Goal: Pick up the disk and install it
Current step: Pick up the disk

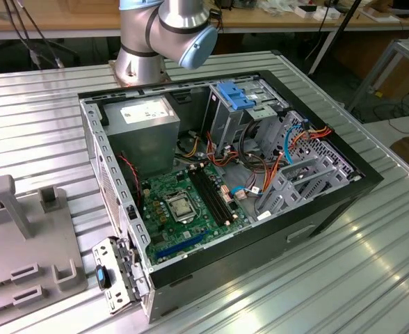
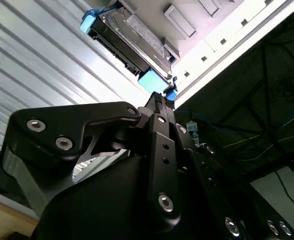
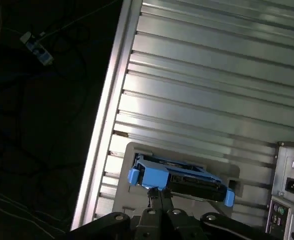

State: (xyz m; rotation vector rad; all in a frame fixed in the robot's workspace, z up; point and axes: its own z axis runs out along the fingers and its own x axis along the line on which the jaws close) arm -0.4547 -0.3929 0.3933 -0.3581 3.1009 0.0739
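The disk [image 3: 179,176] is a grey metal drive in a bright blue carrier frame. It rests on a pale grey fixture plate [image 3: 137,150] on the ribbed metal table. In the second wrist view the disk [image 2: 129,37] shows beyond my fingertips [image 2: 159,102]. My gripper [image 3: 160,196] has its black fingers drawn together. I cannot tell whether the tips touch the carrier. Nothing sits between the fingers.
The open computer case [image 1: 100,160] lies on its side mid-table, showing the green motherboard [image 1: 183,202], a light-blue ribbed bracket [image 1: 241,96] and a grey drive cage [image 1: 302,181]. The arm's base [image 1: 145,56] stands behind it. A grey fixture with upright blocks [image 1: 23,236] is at the exterior view's left. The table edge [image 3: 104,125] borders a dark floor.
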